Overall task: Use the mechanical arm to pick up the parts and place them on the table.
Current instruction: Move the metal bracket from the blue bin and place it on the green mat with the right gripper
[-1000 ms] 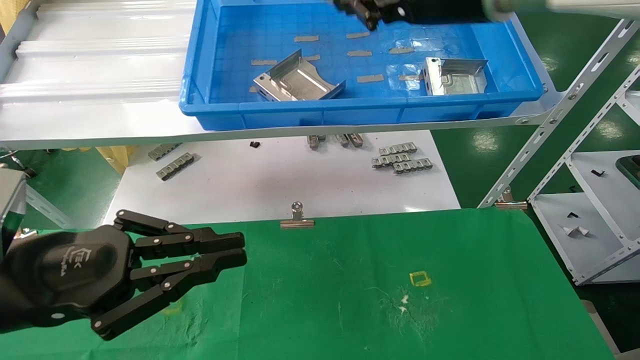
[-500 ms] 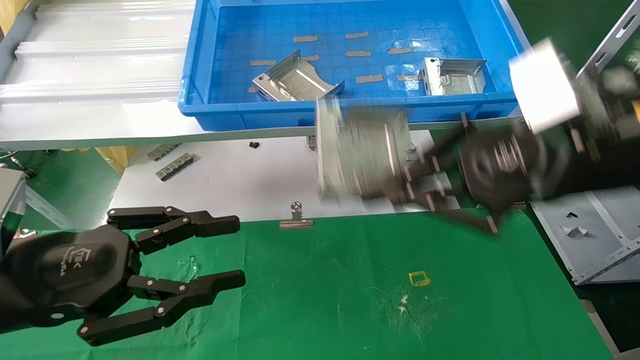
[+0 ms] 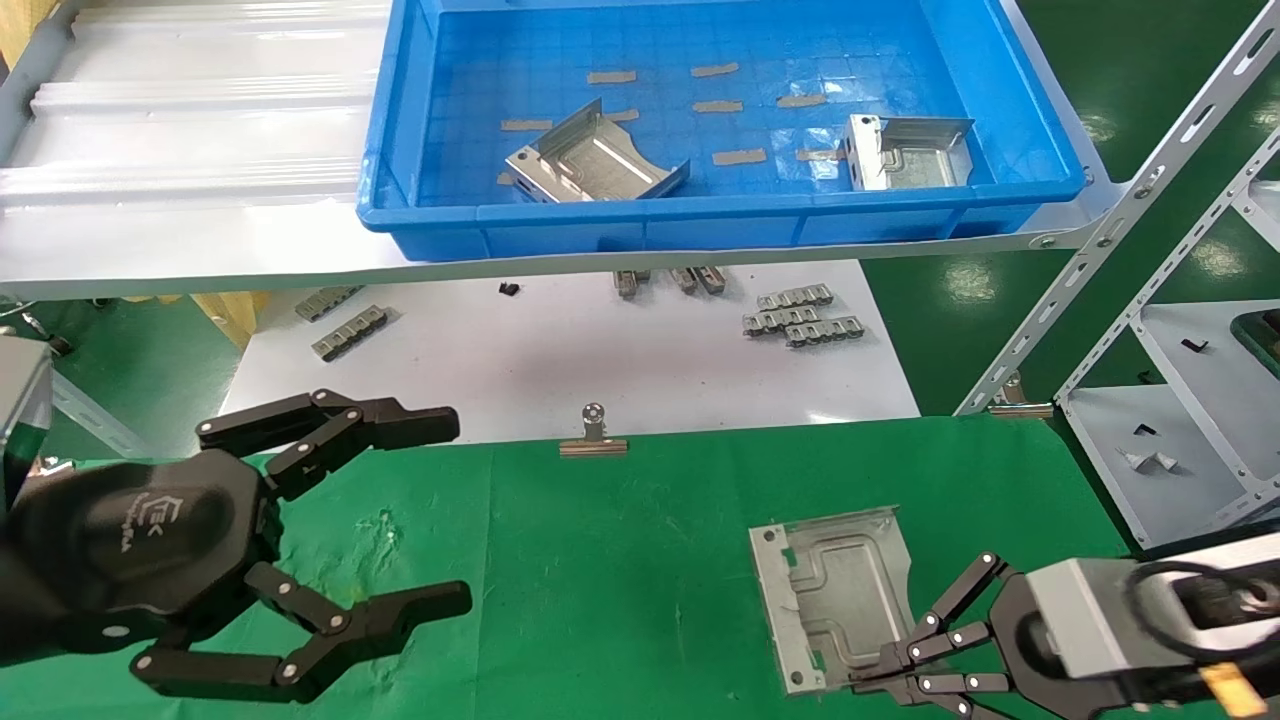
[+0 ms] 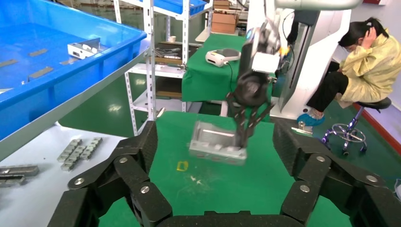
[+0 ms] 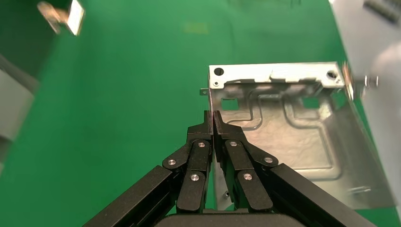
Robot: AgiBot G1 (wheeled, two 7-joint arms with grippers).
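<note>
Right black linkage gripper (image 3: 880,680) pinches a shiny stamped metal part (image 3: 835,595) over the green cloth table (image 3: 620,560)
Thin-edge grip could slip, dropping it askew; left gripper (image 3: 455,515) hovers wide open, empty

Silver channel-embossed part (image 3: 835,592), green table (image 3: 620,560)

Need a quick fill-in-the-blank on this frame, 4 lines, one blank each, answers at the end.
1. The right gripper is shut on the edge of a metal part above the ____ cloth of the table.
2. The number of metal parts lying in the blue bin is ____.
3. The left gripper, holding nothing, has its fingers ____.
4. The small grey toothed strips lie on the ____ board.

Answers: green; two; open; white
</note>
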